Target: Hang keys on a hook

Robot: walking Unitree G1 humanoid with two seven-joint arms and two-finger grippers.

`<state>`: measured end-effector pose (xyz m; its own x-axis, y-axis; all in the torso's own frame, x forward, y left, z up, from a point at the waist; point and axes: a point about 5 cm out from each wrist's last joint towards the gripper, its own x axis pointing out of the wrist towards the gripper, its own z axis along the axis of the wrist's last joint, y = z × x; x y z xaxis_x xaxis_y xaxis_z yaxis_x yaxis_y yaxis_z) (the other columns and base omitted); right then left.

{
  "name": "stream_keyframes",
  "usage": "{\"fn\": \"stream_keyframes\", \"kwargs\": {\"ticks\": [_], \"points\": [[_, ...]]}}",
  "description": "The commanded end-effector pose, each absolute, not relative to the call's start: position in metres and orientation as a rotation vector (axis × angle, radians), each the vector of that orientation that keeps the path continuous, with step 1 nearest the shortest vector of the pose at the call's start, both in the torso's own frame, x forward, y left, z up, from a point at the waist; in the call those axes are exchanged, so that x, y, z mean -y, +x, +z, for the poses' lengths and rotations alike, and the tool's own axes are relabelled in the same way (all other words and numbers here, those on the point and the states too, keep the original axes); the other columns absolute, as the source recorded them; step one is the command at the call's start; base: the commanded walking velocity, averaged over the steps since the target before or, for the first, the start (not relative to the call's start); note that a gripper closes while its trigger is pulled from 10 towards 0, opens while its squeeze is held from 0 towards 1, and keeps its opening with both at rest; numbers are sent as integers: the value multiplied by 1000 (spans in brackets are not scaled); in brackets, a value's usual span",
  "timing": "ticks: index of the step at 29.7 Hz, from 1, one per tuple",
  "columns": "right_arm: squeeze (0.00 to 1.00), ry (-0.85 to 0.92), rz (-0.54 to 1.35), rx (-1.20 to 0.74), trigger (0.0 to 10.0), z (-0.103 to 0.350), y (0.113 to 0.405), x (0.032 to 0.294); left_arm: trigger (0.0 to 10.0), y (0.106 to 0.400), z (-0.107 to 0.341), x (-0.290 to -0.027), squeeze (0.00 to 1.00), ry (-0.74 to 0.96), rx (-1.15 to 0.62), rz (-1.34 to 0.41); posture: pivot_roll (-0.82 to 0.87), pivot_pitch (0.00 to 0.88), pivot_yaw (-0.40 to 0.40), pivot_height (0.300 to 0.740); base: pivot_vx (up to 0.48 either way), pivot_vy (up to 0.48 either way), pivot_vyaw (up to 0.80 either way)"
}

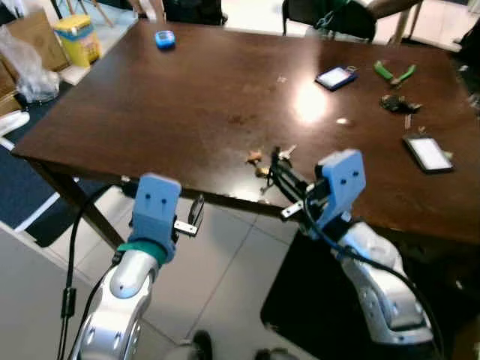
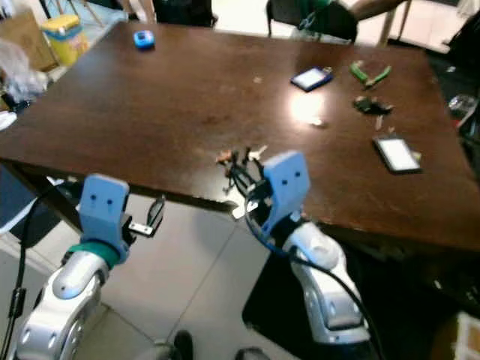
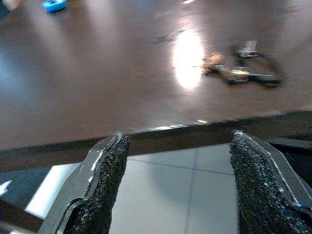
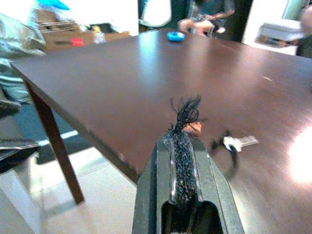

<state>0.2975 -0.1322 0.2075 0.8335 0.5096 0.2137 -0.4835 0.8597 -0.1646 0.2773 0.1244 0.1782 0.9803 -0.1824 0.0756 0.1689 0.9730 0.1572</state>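
The keys (image 1: pixel 271 159) lie on the dark wooden table (image 1: pixel 187 105) close to its front edge: a silver key (image 4: pixel 239 142), a small brown piece (image 4: pixel 195 128) and a black cord. My right gripper (image 1: pixel 276 169) reaches over that edge to the bunch. Its fingers (image 4: pixel 184 146) are pressed shut, with frayed black threads of their own worn lining sticking out at the tips. My left gripper (image 1: pixel 196 214) hangs open and holds nothing, just below and in front of the table edge, left of the keys (image 3: pixel 239 70).
Farther back on the table are a blue object (image 1: pixel 165 39), a blue tag (image 1: pixel 335 77), green pliers (image 1: pixel 394 73), a dark bunch (image 1: pixel 397 104) and a phone (image 1: pixel 427 154). A yellow container (image 1: pixel 75 37) and plastic bag (image 1: pixel 26 67) stand at left. Tiled floor lies under the table.
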Motion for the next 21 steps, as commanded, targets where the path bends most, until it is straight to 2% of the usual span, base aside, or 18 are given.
{"fn": "stream_keyframes", "kwargs": {"ticks": [1,18,21], "points": [[0,-98,537,246,10000,203,296,129,10000,275,169,-130,0,163,54,-156,-92,111,67,740,-394,0,0],[0,-119,557,244,10000,202,296,126,10000,275,168,-131,0,163,55,-152,-89,115,66,740,-394,0,0],[0,-141,570,245,10000,202,296,125,10000,275,168,-131,0,163,54,-150,-89,115,66,740,-220,0,0]]}}
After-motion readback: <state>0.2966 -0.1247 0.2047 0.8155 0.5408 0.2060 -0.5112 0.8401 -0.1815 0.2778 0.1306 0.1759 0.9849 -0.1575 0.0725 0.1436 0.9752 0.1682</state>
